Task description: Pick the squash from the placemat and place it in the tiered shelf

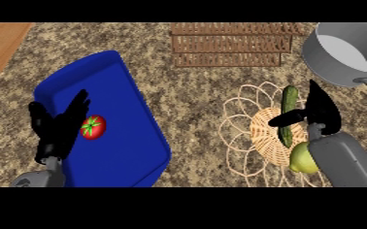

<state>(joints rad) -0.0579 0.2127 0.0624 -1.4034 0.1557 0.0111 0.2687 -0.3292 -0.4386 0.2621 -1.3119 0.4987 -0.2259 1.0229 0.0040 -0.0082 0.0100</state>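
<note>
Looking down at the speckled counter (193,92), we take the woven placemat (247,126) as our landmark. The squash (290,112), a long dark green one, lies on the placemat's wicker middle, running up and down across it. Our right hand (319,109) sits right over the placemat's right side, fingers straight and pointing up the view, the thumb (285,120) reaching left so its tip is at the squash; we cannot tell whether it actually touches. Nothing is clasped there, and the squash is not lifted. Just below the hand, at the placemat's lower right edge, we see a pale yellow-green fruit (302,158), partly hidden by the grey forearm.

Up from the placemat stands the brown slatted tiered shelf (233,43). To the upper right of the placemat, a grey pot (337,53) sits by the counter's edge.

Well to the left of the placemat lies a blue tray (122,102) with a red tomato (93,126) on it. Our left hand (57,126) shows over the tray's left side, just beside the tomato, fingers relaxed and spread upward, holding nothing.
</note>
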